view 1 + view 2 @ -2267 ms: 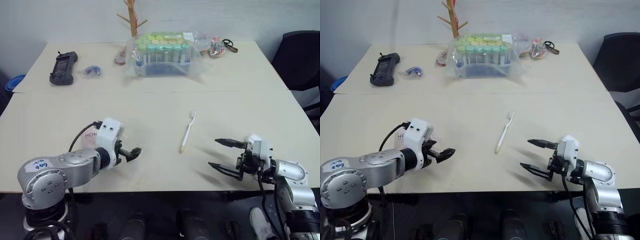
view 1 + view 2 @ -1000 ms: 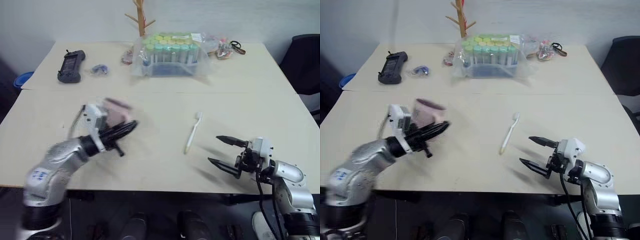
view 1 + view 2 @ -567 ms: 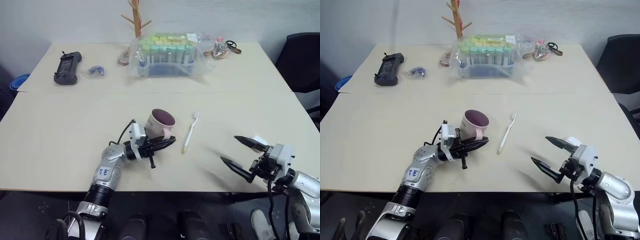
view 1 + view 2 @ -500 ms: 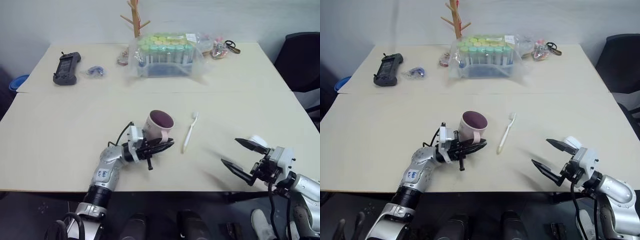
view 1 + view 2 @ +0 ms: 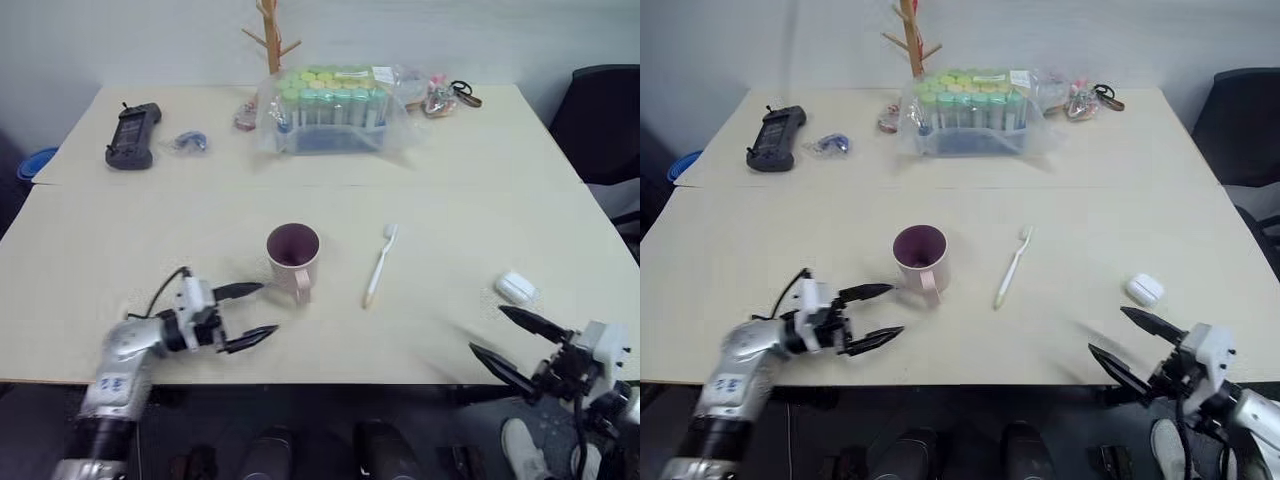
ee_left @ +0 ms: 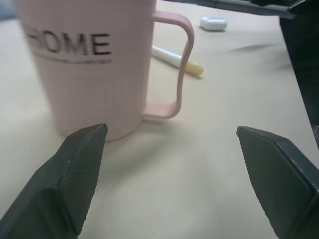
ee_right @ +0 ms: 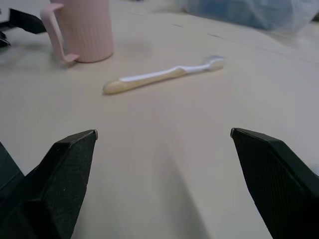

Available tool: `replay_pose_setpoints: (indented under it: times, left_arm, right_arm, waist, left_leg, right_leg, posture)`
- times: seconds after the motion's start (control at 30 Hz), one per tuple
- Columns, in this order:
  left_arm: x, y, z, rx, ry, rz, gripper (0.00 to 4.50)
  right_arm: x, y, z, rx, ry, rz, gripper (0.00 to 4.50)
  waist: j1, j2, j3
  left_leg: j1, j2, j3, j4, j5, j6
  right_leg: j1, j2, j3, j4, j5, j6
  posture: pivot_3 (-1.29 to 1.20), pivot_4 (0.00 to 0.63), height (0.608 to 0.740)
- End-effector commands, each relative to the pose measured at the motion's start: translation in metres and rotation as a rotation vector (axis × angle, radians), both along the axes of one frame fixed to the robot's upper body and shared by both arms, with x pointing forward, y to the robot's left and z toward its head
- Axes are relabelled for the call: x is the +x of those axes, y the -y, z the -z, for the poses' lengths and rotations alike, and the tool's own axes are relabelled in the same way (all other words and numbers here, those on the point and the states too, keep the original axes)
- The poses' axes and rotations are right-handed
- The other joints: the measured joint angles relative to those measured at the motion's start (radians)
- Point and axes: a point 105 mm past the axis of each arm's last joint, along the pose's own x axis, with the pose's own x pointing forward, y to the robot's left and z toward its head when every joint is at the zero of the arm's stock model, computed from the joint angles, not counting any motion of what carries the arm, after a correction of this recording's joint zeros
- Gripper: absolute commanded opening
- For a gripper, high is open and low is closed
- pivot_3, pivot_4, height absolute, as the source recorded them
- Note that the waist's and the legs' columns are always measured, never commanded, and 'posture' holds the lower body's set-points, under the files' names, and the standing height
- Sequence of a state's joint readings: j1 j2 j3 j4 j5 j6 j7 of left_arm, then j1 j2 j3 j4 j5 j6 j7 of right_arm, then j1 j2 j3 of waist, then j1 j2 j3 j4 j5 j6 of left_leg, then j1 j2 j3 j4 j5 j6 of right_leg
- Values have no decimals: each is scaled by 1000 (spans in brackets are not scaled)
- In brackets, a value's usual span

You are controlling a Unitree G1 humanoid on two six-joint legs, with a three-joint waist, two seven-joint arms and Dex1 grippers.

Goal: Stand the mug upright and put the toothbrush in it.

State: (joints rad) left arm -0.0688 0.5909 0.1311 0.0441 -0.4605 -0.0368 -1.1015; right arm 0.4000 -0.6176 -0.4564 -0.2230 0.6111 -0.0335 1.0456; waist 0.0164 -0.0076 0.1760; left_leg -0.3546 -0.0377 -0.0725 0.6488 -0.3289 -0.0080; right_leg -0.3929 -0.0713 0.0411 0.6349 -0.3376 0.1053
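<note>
The pale pink mug (image 5: 293, 258) stands upright mid-table, its handle toward the near edge and "HOME" on its side (image 6: 70, 45). My left gripper (image 5: 262, 310) is open, level, just left of the mug and apart from it; nothing is between its fingers (image 6: 75, 174). The slim white toothbrush (image 5: 378, 265) lies flat to the right of the mug, bristle head pointing away from me. My right gripper (image 5: 490, 332) stands open and empty at the near right edge, well short of the toothbrush (image 7: 159, 75).
A small white rounded case (image 5: 517, 288) lies just beyond the right gripper. At the back are a plastic bag of coloured tubes (image 5: 330, 105), a wooden stand (image 5: 268, 35), a black controller (image 5: 130, 135) and small clutter. A dark chair (image 5: 600, 110) stands at the right.
The left gripper has opened, let go of the mug and drawn back left and down; the mug now stands alone. The right gripper has pulled back toward the near right edge, uncovering the white case.
</note>
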Motion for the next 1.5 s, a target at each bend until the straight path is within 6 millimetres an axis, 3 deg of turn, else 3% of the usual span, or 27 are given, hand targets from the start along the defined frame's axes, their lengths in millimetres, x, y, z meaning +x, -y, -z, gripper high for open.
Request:
replay_pose_setpoints:
  times: [0.03, 0.13, 0.23, 0.4, 0.5, 0.6, 0.77, 0.8, 0.87, 1.0, 1.13, 1.23, 1.33, 1.5]
  left_arm:
    - [-8, -32, -28, 15, 58, -73, 4391]
    - [-13, -52, -46, 52, 83, -137, 4391]
    - [-14, -55, -69, 57, 129, -156, 4391]
    - [-15, -56, -95, 94, 146, -122, 4391]
    - [-14, -50, -102, 103, 154, -102, 4391]
    - [-14, -46, -100, 100, 151, -97, 4391]
    - [-15, -42, -94, 99, 144, -92, 4391]
    - [-15, -40, -94, 95, 144, -91, 4461]
    - [-15, -37, -93, 94, 144, -88, 4500]
    - [-18, -35, -90, 93, 141, -79, 4500]
    - [-21, -29, -88, 77, 128, -53, 4500]
    - [-21, -26, -85, 72, 129, -50, 4500]
    - [-20, -26, -84, 52, 128, -66, 4500]
    - [-18, -32, -79, -13, 114, -137, 4500]
  right_arm:
    - [-1, 5, -10, -69, 56, -27, 4500]
    - [14, -10, -13, -71, 24, -84, 4500]
    - [55, -33, -14, -60, -152, 16, 4500]
    - [115, -76, -39, -41, -199, 106, 4500]
    - [139, -89, -29, -165, -309, 190, 4500]
    - [154, -114, -31, -142, -376, 193, 4500]
    - [165, -142, -22, -133, -479, 212, 4500]
    - [165, -145, -17, -128, -520, 224, 4311]
    - [162, -150, -11, -177, -549, 200, 3885]
    - [159, -151, -8, -196, -572, 199, 2522]
    - [158, -149, -8, -136, -633, 196, 1280]
    - [161, -145, -10, -104, -626, 196, 604]
    - [164, -157, -36, 6, -515, 71, 220]
    - [150, -191, -123, 314, -126, -290, 187]
  waist:
    - [-3, 0, 0]
    - [-8, 0, 0]
    - [-20, 0, 0]
    - [-21, 1, 0]
    - [-18, 1, 0]
    - [-20, 1, 0]
    - [-28, 1, 0]
    - [-32, 0, 0]
    - [-42, 0, 0]
    - [-45, -1, -1]
    - [-47, -1, -1]
    - [-43, -1, -1]
    - [-39, -1, -1]
    - [-52, -1, -1]
  left_leg:
    - [0, 0, 0, 0, 0, 1]
    - [1, 0, 0, -1, -1, 1]
    - [1, 0, -1, 0, -1, 1]
    - [-3, 1, -2, -1, 2, -6]
    - [-12, 1, -3, 0, 2, -7]
    - [-20, -1, -3, 3, 3, -7]
    - [-21, -1, -1, 2, 3, -7]
    - [-20, -1, -1, 3, 3, -7]
    - [-20, -1, -1, 4, 3, -7]
    - [-18, -1, -1, 4, 3, -7]
    - [-17, -1, 0, 3, 3, -7]
    - [-17, -1, 0, 3, 3, -7]
    - [-17, -2, -1, 4, 3, -6]
    - [-18, -3, 1, 3, 3, -4]
  right_leg:
    - [0, 0, 0, 0, 0, 0]
    - [0, 0, 0, 0, 0, 0]
    - [0, -1, 0, 1, 0, 0]
    - [-5, 0, -2, 1, -1, -2]
    - [-15, -1, -3, 3, -1, -2]
    - [-21, -3, -6, 5, -1, -2]
    - [-22, -3, -8, 8, -1, -2]
    - [-22, -3, -8, 9, -1, -2]
    - [-22, -3, -8, 9, -1, -2]
    - [-21, -3, -7, 9, -1, -2]
    - [-20, -3, -7, 10, -1, -2]
    - [-20, -3, -7, 10, -1, -2]
    - [-19, -5, -8, 10, -1, -2]
    - [-20, -5, -8, 10, 0, -1]
  posture:
    - [0, 150, 740]
    - [0, 150, 740]
    - [0, 150, 740]
    - [0, 150, 740]
    - [0, 150, 740]
    - [0, 150, 740]
    - [0, 150, 740]
    - [0, 150, 740]
    - [0, 150, 740]
    - [0, 150, 740]
    - [0, 150, 740]
    - [0, 150, 740]
    - [0, 150, 740]
    - [0, 150, 740]
